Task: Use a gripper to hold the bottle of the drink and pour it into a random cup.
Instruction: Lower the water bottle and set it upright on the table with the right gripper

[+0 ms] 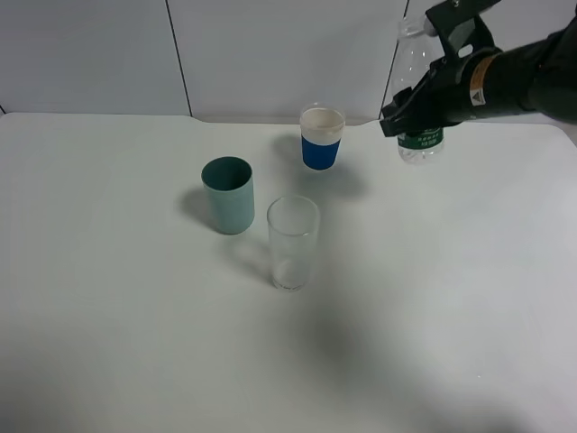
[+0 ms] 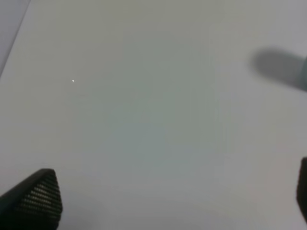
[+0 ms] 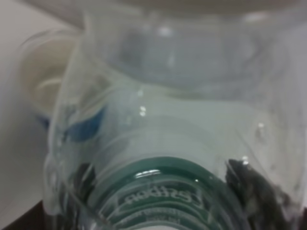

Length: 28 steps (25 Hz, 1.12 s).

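1. Upper right: the right gripper point(image 1: 424, 95) pinches the bottle of the drink point(image 1: 421, 144) near the table's point(image 1: 135, 361) far edge, right of the cup point(image 1: 322, 137).
2. The left gripper's point(image 2: 172, 191) jaws are spread above white tabletop.

This looks like a robotics lab bench: a plain white table point(image 1: 108, 316) stands against flat white wall panels point(image 1: 90, 54) with dark seams, a black robot arm point(image 1: 541, 72) reaches over it, and a teal cup point(image 1: 229, 197), a clear glass point(image 1: 292, 244) and a blue-and-white cup point(image 1: 321, 137) stand on it.
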Each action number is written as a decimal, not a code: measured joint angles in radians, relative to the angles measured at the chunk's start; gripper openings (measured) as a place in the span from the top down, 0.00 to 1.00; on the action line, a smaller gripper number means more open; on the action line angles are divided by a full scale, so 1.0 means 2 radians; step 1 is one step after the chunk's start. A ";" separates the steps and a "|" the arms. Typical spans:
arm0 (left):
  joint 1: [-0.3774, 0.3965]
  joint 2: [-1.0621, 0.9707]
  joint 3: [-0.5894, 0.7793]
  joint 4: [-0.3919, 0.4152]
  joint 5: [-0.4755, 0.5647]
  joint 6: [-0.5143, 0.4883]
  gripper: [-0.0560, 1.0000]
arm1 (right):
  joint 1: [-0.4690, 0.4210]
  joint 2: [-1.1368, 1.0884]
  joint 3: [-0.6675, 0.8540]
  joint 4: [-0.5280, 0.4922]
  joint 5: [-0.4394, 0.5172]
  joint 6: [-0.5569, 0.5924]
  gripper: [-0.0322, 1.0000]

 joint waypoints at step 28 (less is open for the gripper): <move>0.000 0.000 0.000 0.000 0.000 0.000 0.01 | -0.068 0.171 0.085 0.024 -0.393 -0.146 0.43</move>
